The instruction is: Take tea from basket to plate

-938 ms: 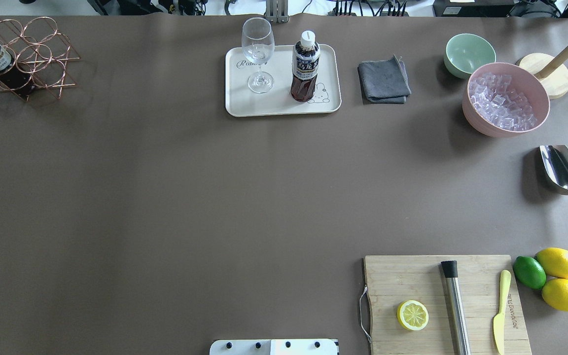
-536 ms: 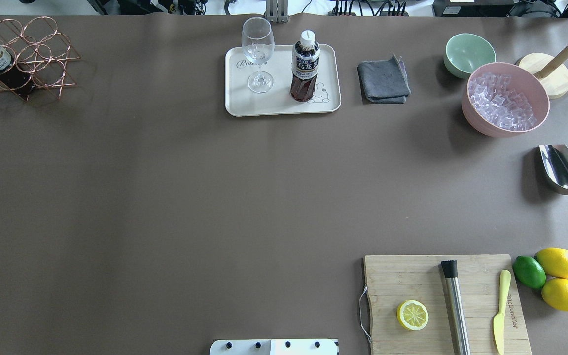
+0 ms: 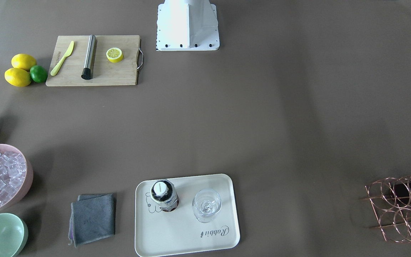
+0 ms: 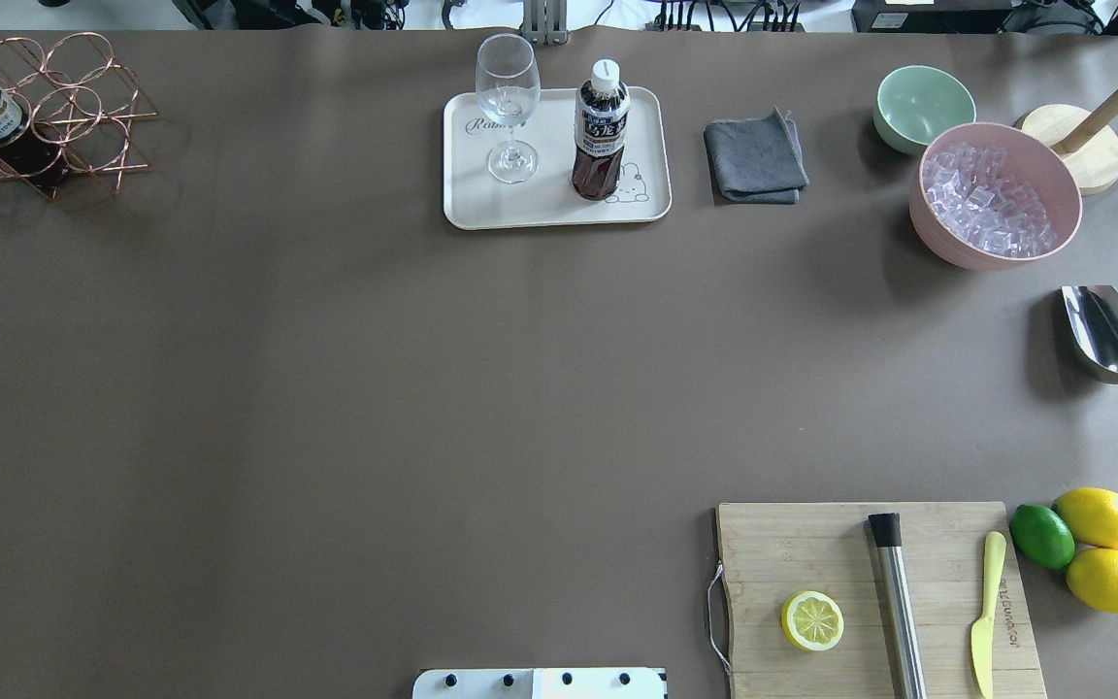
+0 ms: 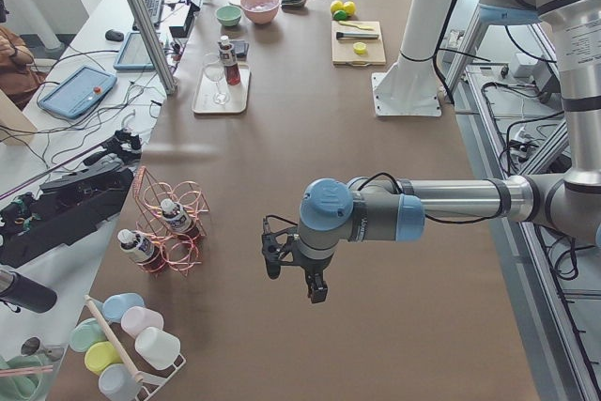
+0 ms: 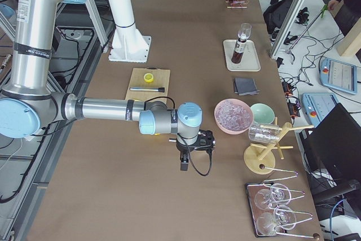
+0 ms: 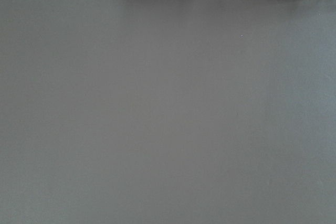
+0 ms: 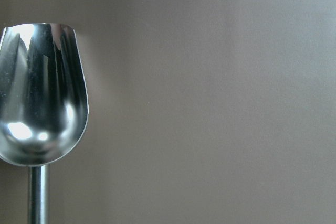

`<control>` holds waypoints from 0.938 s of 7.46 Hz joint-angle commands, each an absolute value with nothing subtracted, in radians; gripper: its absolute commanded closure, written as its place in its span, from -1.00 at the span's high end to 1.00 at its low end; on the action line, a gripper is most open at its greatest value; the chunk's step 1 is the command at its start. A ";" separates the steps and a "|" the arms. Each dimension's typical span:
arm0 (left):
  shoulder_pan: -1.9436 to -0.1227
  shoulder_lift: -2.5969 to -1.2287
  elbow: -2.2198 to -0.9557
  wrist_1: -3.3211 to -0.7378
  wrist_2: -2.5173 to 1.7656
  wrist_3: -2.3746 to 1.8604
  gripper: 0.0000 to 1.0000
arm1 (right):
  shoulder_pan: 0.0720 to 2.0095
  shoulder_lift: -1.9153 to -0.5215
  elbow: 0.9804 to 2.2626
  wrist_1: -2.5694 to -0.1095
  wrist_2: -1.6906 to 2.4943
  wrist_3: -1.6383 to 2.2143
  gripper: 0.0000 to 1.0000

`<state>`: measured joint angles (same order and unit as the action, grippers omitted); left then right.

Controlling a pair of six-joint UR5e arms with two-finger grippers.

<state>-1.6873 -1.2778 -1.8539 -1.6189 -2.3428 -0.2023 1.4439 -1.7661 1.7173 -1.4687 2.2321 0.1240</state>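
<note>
Tea is set upright on the plate; left gripper and right gripper (both open) are best parked clear.

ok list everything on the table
wire basket: one, copper, far left
rectangular tray: one, cream, far centre
plastic tea bottles: three, red-brown, one on tray, two in basket
stemmed glass: one, clear, on tray
folded cloth: one, grey, beside tray
round bowls: two, mint, pink with clear cubes, far right
metal scoop: one, silver, right edge
wooden board: one, tan, near right, with lemon half, steel rod, yellow knife
whole citrus: two yellow, one green, beside board
left end effector, right end effector: black, over table ends
</note>
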 commanded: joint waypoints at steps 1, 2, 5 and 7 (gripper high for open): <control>-1.730 -1.256 -1.845 -1.618 -2.333 -0.202 0.95 | 1.447 -1.758 1.706 -1.457 2.223 0.114 0.99; -1.726 -1.256 -1.847 -1.618 -2.332 -0.195 0.95 | 1.447 -1.759 1.704 -1.456 2.224 0.110 0.99; -1.715 -1.313 -1.821 -1.617 -2.339 -0.083 0.95 | 1.447 -1.756 1.690 -1.456 2.230 0.112 0.99; -1.675 -1.371 -1.777 -1.617 -2.338 -0.084 0.95 | 1.447 -1.756 1.689 -1.457 2.232 0.113 0.99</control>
